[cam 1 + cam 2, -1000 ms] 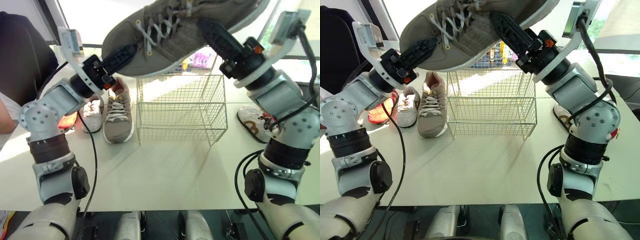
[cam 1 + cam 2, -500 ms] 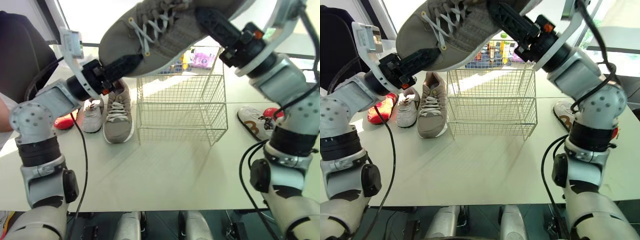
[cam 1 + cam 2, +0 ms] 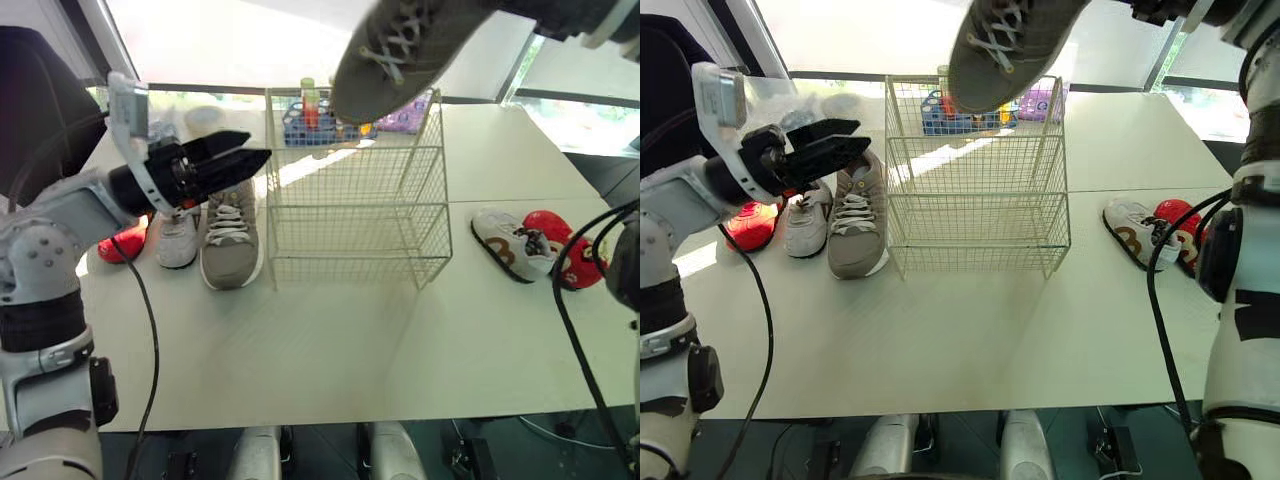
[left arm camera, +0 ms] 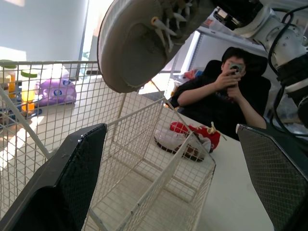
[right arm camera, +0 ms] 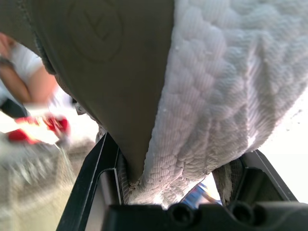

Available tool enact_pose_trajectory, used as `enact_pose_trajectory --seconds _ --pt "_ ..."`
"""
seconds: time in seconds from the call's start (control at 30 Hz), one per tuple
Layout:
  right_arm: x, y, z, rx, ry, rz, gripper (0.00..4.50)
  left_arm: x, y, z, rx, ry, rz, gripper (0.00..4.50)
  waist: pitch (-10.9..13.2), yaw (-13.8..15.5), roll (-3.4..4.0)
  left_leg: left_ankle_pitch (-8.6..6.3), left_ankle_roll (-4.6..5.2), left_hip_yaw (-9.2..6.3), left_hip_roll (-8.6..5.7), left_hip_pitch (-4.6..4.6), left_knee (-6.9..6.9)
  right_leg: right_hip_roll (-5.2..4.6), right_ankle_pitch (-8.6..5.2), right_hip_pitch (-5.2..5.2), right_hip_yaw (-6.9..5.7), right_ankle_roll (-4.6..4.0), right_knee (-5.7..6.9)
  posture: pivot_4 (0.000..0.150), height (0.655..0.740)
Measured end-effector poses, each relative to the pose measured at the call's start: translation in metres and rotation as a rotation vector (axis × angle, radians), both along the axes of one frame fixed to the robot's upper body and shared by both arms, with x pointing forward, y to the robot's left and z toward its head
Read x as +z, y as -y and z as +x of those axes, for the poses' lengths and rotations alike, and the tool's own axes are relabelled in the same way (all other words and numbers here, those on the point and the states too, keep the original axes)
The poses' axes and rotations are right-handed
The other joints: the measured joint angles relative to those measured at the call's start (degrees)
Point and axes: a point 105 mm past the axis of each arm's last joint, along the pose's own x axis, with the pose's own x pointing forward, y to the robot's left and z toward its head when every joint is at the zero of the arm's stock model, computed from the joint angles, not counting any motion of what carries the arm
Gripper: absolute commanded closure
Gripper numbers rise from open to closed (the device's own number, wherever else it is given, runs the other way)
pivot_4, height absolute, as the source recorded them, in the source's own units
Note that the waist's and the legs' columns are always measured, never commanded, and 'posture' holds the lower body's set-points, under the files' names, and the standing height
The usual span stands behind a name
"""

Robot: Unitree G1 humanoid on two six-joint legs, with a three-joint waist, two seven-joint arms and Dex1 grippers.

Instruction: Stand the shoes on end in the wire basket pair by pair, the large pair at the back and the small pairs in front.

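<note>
Shoe: large grey-brown lace-up trainer (image 3: pixel 400 50) hung toe-down above white wire basket (image 3: pixel 350 215), likely lined up to stand at back | right fingers (image 5: pixel 94 183) clamped on its heel | left fingers (image 4: pixel 72 183) spread, empty, beside basket | matching grey shoe (image 3: pixel 232 235) flat on white table (image 3: pixel 300 340)

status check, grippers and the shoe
Left gripper open, free. Right gripper shut on grey shoe, toe down over basket. Basket empty, nothing blocking.

You can read just 1 thing: a round stamp (image 5: pixel 95 30) w/ a mark like a K, on a smooth part of the grey shoe (image 5: pixel 137 101). Can't tell the brand.
</note>
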Motion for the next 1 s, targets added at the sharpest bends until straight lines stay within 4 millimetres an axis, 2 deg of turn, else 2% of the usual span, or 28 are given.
enact_pose_trajectory --seconds 0.13,0.37,0.53,0.7,0.77,0.8,0.87,0.9,1.0 --pt "-0.022 0.003 0.014 -0.031 -0.025 -0.089 2.62 0.0 0.0 -0.002 0.009 0.01 0.004 0.06 0.02 0.08 0.02 0.02 -0.02 0.04 0.0 -0.02 0.03 -0.01 0.01 0.0 0.01 0.01 0.01 0.15 0.74" --pt "-0.042 -0.003 0.021 -0.012 -0.04 -0.198 2.62 0.001 0.001 -0.002 0.012 0.026 0.0 0.06 0.03 0.13 0.04 0.06 -0.1 0.02 0.0 0.0 0.05 -0.01 0.01 0.01 0.0 0.01 0.11 0.15 0.74" --pt "-0.068 -0.005 0.028 0.003 -0.11 -0.249 2.62 0.001 0.003 -0.001 0.011 0.023 -0.002 0.06 0.04 0.33 0.05 0.14 -0.23 0.01 -0.02 0.0 0.07 -0.01 0.01 0.03 0.0 0.01 0.12 0.15 0.74" --pt "-0.082 -0.007 0.034 -0.014 -0.141 -0.268 2.62 -0.002 0.006 0.0 0.006 0.015 0.005 0.06 0.04 0.36 0.05 0.26 -0.42 -0.01 -0.02 0.0 0.07 -0.01 0.01 0.03 -0.01 0.01 0.15 0.15 0.74" --pt "-0.086 -0.006 0.037 -0.026 -0.149 -0.27 1.65 -0.002 0.006 0.0 0.009 0.014 0.006 0.0 0.04 0.39 0.05 0.26 -0.42 -0.01 -0.02 0.0 0.07 -0.01 0.01 0.04 -0.01 0.01 0.15 0.15 0.74" --pt "-0.089 -0.006 0.038 -0.032 -0.155 -0.274 1.33 -0.002 0.006 0.0 0.009 0.014 0.007 0.0 0.04 0.4 0.05 0.26 -0.42 -0.01 -0.02 0.0 0.08 -0.01 0.01 0.04 -0.01 0.01 0.15 0.15 0.74" --pt "-0.095 -0.005 0.039 -0.039 -0.175 -0.276 0.25 -0.003 0.008 0.0 0.003 0.015 0.01 0.0 0.04 0.44 0.05 0.26 -0.43 -0.02 -0.02 0.0 0.07 -0.01 0.01 0.05 -0.01 0.02 0.15 0.15 0.74" --pt "-0.099 -0.004 0.04 -0.041 -0.185 -0.279 0.12 -0.003 0.009 -0.001 0.002 0.019 0.012 0.0 0.04 0.4 0.04 0.26 -0.43 -0.02 -0.02 0.0 0.08 -0.01 0.01 0.05 -0.01 0.01 0.15 0.15 0.74" --pt "-0.104 -0.002 0.041 -0.045 -0.197 -0.279 0.12 -0.001 0.011 -0.003 -0.001 0.03 0.017 0.0 0.04 0.18 0.05 0.27 -0.44 -0.02 -0.02 0.01 0.06 0.0 0.01 0.04 -0.01 0.02 0.17 0.15 0.74"
